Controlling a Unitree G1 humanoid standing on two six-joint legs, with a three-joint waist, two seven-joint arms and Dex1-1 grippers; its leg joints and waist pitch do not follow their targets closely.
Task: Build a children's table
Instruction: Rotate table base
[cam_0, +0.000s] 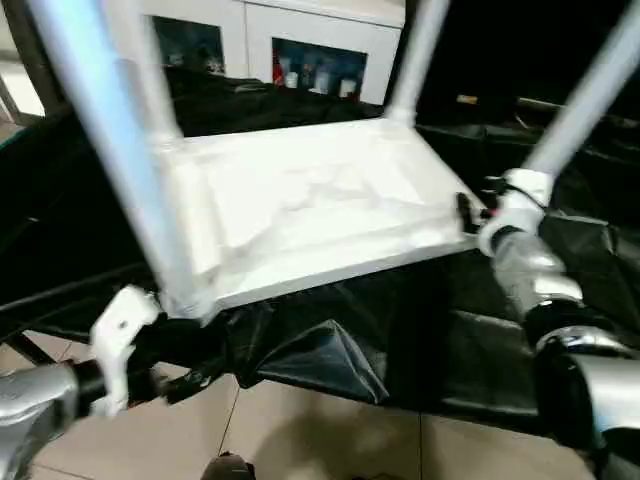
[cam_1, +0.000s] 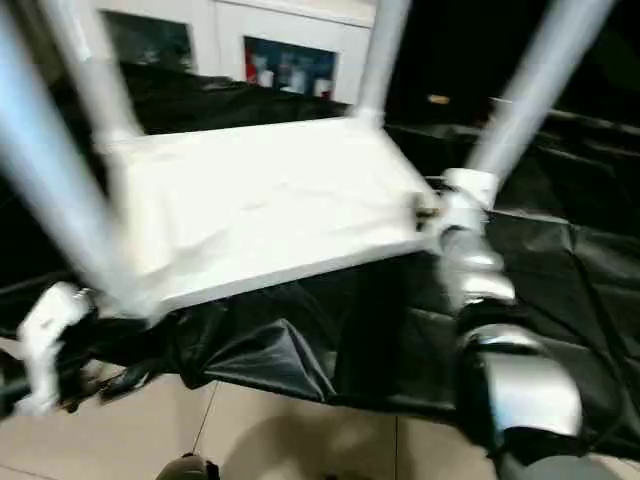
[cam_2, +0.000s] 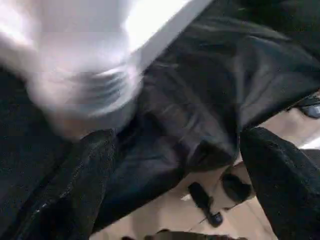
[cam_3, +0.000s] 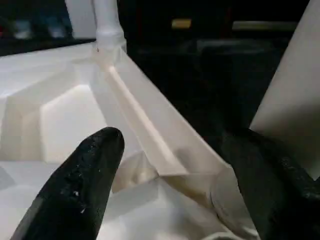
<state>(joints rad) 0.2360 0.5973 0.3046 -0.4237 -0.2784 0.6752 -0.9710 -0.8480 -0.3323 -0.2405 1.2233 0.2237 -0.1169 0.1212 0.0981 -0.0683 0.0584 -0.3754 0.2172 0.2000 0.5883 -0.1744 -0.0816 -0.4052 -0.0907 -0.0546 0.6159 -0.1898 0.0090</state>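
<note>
The children's table lies upside down on a black sheet. Its white tabletop (cam_0: 300, 200) has the ribbed underside up, and the white legs (cam_0: 100, 130) rise from the corners. My left gripper (cam_0: 175, 385) hangs just below the front left corner, with its fingers (cam_2: 75, 190) wide apart and open. That corner's leg (cam_2: 80, 85) shows blurred beyond them. My right gripper (cam_0: 478, 215) is at the front right corner. It is open, with one finger (cam_3: 85, 190) over the underside and the other at the base of the leg (cam_3: 292, 100).
The black sheet (cam_0: 330, 340) drapes over the bench's front edge above a tiled floor (cam_0: 300, 430). A white cabinet with glass doors (cam_0: 300, 45) stands behind. A small dark thing (cam_2: 202, 200) lies on the floor below the left gripper.
</note>
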